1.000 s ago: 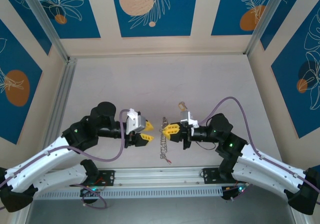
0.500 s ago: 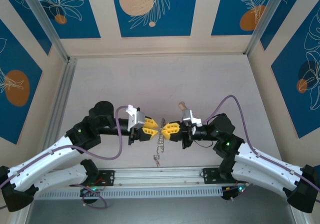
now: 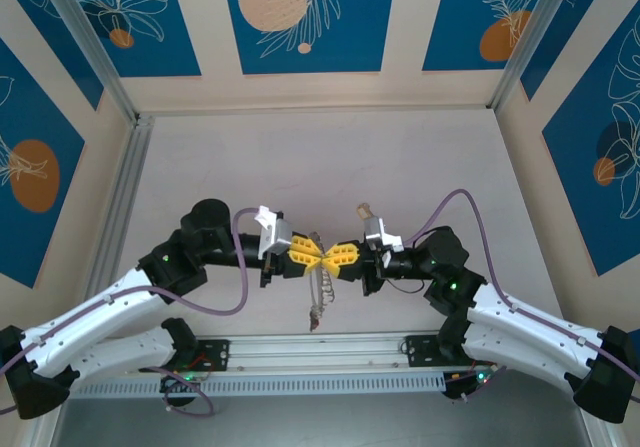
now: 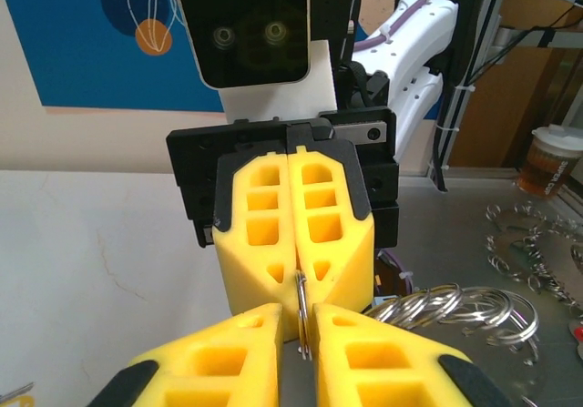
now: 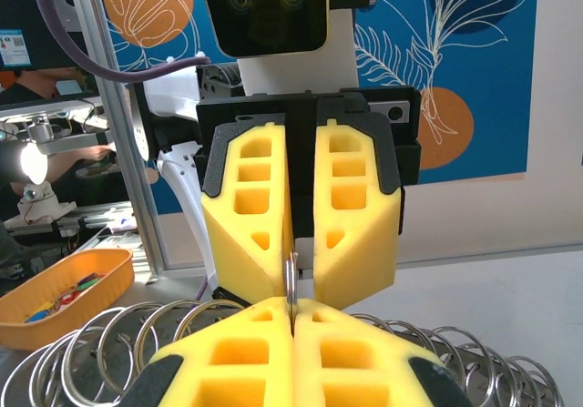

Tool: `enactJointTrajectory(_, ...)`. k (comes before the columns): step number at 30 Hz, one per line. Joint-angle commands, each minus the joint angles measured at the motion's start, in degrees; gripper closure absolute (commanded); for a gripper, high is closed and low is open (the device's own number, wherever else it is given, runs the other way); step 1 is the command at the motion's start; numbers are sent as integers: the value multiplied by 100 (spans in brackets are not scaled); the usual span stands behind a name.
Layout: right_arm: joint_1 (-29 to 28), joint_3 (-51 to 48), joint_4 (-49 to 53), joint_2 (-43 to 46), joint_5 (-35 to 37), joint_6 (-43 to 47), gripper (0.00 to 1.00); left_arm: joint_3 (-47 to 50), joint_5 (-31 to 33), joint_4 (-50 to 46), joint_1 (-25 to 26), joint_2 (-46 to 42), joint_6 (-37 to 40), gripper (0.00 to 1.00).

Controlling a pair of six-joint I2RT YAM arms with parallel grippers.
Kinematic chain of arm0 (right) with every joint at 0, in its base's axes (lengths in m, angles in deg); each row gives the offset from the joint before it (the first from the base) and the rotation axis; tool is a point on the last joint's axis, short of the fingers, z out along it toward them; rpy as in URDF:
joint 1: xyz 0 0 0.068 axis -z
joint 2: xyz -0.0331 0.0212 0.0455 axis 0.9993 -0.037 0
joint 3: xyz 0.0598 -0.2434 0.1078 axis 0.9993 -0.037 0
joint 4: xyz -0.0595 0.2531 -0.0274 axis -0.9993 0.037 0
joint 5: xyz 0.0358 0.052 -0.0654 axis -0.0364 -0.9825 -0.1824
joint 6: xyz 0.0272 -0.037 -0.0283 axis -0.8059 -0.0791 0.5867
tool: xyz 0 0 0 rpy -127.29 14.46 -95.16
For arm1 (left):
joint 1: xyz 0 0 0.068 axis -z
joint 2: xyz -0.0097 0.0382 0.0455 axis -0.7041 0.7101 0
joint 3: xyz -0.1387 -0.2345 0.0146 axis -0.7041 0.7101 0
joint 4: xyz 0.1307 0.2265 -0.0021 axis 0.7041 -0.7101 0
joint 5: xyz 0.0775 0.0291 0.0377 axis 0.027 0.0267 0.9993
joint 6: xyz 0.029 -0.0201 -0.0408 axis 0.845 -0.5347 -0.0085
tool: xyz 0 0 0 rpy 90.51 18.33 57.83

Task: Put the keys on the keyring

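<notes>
Over the middle of the table my two grippers meet tip to tip. The right gripper (image 3: 329, 257) (image 5: 291, 309) is shut on the thin silver keyring (image 5: 290, 281), which stands edge-on between its yellow fingers. In the left wrist view the same keyring (image 4: 301, 316) sits in the narrow slot of my left gripper (image 4: 298, 323) (image 3: 315, 257), whose jaws stand slightly apart around it without pinching. A silvery string of rings (image 3: 319, 289) (image 4: 460, 305) hangs below, ending in a reddish bit. I cannot pick out single keys on it.
A small beige cork-like piece (image 3: 365, 210) lies on the table just behind the right gripper. Aluminium rails run along the near edge (image 3: 320, 352) and the left side (image 3: 120, 207). Outside the cell are an orange tray (image 5: 55, 289) and a cup (image 4: 551, 161).
My left gripper has moved right to meet the right gripper and narrowed its jaws around the keyring. The hanging string has swung slightly left. The right gripper has kept its grip.
</notes>
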Motion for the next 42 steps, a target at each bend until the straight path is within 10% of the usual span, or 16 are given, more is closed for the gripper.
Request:
enactJointTrajectory(1, -22, -13, -371, 27, 9, -27, 100, 28, -131, 165, -53, 98, -7, 86)
enactJointTrajectory(12, -17, -15, -303, -38, 169, -32, 100, 30, -163, 295, -53, 94, 49, 100)
enactJointTrajectory(20, 72, 82, 1353, 347, 1057, 215, 31, 51, 563, -337, -140, -37, 510, 100)
enactJointTrajectory(29, 1713, 610, 3979, 1179, 1836, -379, 27, 791, 729, 58, -775, -285, 14, 100)
enactJointTrajectory(36, 3624, 1689, 5236, -1160, 1249, -700, 33, 1129, 1184, 174, -930, -524, -314, 100)
enactJointTrajectory(42, 3163, 2422, 5342, -2922, 2257, -467, 37, 1538, 1861, 121, -926, -994, -664, 100)
